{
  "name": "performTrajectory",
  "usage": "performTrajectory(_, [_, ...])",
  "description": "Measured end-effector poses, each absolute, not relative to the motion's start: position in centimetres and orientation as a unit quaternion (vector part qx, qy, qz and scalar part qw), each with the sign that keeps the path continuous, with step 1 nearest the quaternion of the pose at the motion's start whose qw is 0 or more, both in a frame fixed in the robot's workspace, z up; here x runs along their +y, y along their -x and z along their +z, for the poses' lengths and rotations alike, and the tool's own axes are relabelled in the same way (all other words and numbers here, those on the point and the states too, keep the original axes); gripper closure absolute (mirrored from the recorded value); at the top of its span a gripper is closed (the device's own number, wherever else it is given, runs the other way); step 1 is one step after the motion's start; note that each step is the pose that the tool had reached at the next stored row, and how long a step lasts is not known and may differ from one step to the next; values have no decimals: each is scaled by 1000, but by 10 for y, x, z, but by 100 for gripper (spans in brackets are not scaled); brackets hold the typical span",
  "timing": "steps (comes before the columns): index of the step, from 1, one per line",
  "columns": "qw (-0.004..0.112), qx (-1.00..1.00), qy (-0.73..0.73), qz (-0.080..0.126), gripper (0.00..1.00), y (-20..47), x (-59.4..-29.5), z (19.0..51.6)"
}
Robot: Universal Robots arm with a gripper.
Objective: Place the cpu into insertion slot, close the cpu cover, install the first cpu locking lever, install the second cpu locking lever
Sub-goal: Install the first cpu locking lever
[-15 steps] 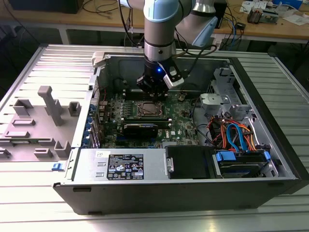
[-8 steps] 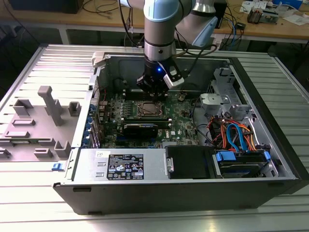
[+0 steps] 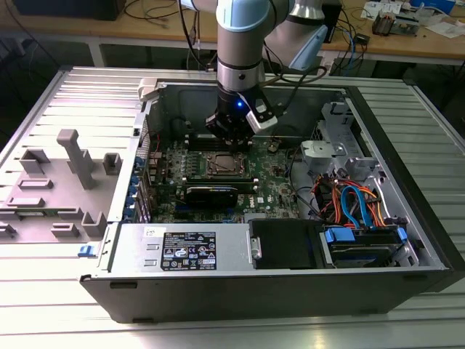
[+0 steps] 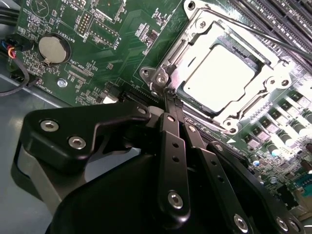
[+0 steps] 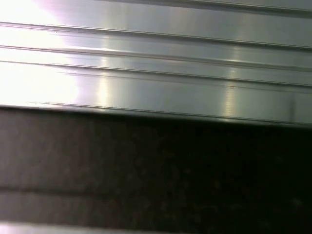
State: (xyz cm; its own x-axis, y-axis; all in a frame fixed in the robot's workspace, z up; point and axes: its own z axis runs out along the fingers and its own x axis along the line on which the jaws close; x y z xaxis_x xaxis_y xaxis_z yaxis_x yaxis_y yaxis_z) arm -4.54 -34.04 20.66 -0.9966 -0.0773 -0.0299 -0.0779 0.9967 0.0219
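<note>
Reaching down into the open computer case (image 3: 407,218), the one arm (image 3: 240,43) holds its gripper (image 3: 231,138) just above the motherboard (image 3: 272,190), close over the socket. In the second wrist view the gripper (image 4: 169,100) has its two black fingers (image 4: 170,141) brought together into a narrow point, with nothing visible between them; the tip sits at the corner of the insertion slot (image 4: 195,27), beside a screw post, and may be touching a lever end there, though the angle makes contact hard to judge.

One cpu (image 4: 219,78) lies flat inside the slot, its pale metal top showing through the window of the single cpu cover (image 4: 263,80), which is folded down over it. One thin lever rod (image 4: 273,36) runs along the far side of the socket. In the exterior view the slot (image 3: 220,166) sits between two banks of black memory slots.

One round coin battery (image 4: 53,48) sits on the green board. One black graphics card (image 3: 211,195) lies just in front of the socket, and one grey fixture block (image 3: 54,189) rests on the ribbed metal table (image 3: 43,305) at the exterior view's left.
</note>
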Motion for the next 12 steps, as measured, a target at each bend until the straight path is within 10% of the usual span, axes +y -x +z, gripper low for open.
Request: performTrajectory(12, [14,999,39,6,89,45,-341,209])
